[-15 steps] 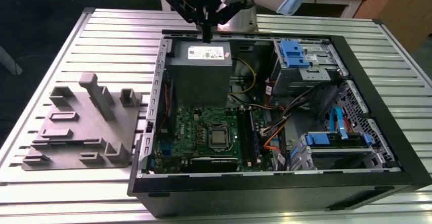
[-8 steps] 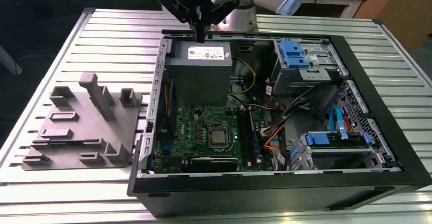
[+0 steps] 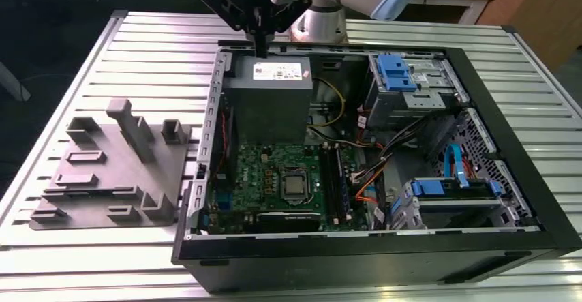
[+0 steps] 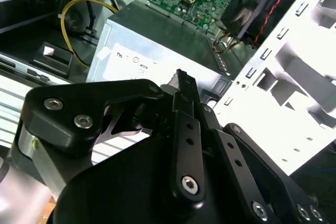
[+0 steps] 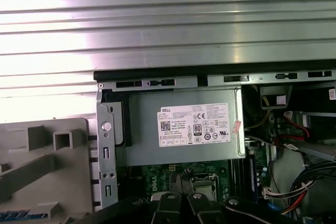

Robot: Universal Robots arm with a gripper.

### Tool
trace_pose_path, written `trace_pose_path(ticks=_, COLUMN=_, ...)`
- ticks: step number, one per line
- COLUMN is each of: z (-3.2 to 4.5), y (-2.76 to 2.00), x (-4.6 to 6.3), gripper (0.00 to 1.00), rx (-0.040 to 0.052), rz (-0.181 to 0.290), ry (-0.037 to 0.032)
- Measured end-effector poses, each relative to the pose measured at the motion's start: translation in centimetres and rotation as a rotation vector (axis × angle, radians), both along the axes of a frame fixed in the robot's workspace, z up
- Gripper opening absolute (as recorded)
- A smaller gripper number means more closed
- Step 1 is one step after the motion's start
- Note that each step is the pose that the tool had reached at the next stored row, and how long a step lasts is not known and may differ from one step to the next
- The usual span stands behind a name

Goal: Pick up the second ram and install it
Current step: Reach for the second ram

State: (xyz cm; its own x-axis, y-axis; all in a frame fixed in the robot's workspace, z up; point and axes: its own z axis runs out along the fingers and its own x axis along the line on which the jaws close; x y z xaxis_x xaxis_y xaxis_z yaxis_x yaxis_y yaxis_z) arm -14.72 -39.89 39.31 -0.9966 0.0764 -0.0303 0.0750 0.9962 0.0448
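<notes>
My gripper (image 3: 261,46) hangs above the back edge of the open computer case (image 3: 509,200), over the grey power supply (image 3: 271,101). In the second wrist view its fingers (image 4: 185,95) lie pressed together, shut with nothing between them. In the first wrist view the gripper (image 5: 182,190) points toward the green motherboard (image 5: 163,178) just past the power supply (image 5: 184,129). Long dark sticks (image 3: 339,179) stand in the memory slots beside the processor socket (image 3: 296,185). I cannot tell which is the second ram. The grey fixture (image 3: 114,172) lies on the exterior view's left.
The case lies on its side on a slatted metal table (image 3: 136,50). Inside are blue drive brackets (image 3: 397,73), a drive cage (image 3: 454,189) and loose cables (image 3: 400,145). A yellow cable (image 4: 71,17) runs beside the power supply. The fixture has upright posts (image 3: 136,128).
</notes>
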Motion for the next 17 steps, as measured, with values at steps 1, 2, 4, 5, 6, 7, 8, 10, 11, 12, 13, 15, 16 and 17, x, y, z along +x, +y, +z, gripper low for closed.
trace_pose_path(ticks=1, z=-0.01, y=0.0, x=-0.1, gripper=0.07, rx=0.0003, rz=0.0, ry=-0.0001)
trace_pose_path(ticks=2, z=0.0, y=0.0, x=-0.2, gripper=0.07, rx=0.0004, rz=0.0, ry=0.0)
trace_pose_path(ticks=4, z=-0.01, y=0.0, x=-0.4, gripper=0.07, rx=0.0006, rz=0.0, ry=0.0)
trace_pose_path(ticks=5, z=-0.01, y=0.0, x=-0.5, gripper=0.07, rx=0.0005, rz=-0.001, ry=0.0)
trace_pose_path(ticks=6, z=-0.01, y=0.0, x=-0.6, gripper=0.07, rx=0.0005, rz=-0.002, ry=0.0)
trace_pose_path(ticks=7, z=-0.01, y=0.0, x=-0.7, gripper=0.07, rx=0.0005, rz=-0.003, ry=0.0)
trace_pose_path(ticks=8, z=-0.01, y=0.0, x=-0.8, gripper=0.07, rx=0.0005, rz=-0.003, ry=0.0)
trace_pose_path(ticks=10, z=-0.02, y=0.0, x=-1.0, gripper=0.07, rx=0.0005, rz=-0.005, ry=0.0)
trace_pose_path(ticks=11, z=-0.03, y=0.0, x=-1.1, gripper=0.07, rx=0.0006, rz=-0.005, ry=-0.0001)
trace_pose_path(ticks=12, z=-0.03, y=0.0, x=-1.3, gripper=0.07, rx=0.0006, rz=-0.005, ry=0.0)
trace_pose_path(ticks=13, z=-0.03, y=0.0, x=-1.4, gripper=0.07, rx=0.0005, rz=-0.006, ry=0.0)
trace_pose_path(ticks=15, z=-0.04, y=0.0, x=-1.9, gripper=0.07, rx=0.0005, rz=-0.006, ry=-0.0001)
trace_pose_path(ticks=16, z=-0.04, y=0.0, x=-2.1, gripper=0.07, rx=0.0005, rz=-0.006, ry=-0.0001)
trace_pose_path(ticks=17, z=-0.05, y=0.0, x=-2.4, gripper=0.07, rx=0.0006, rz=-0.006, ry=-0.0003)
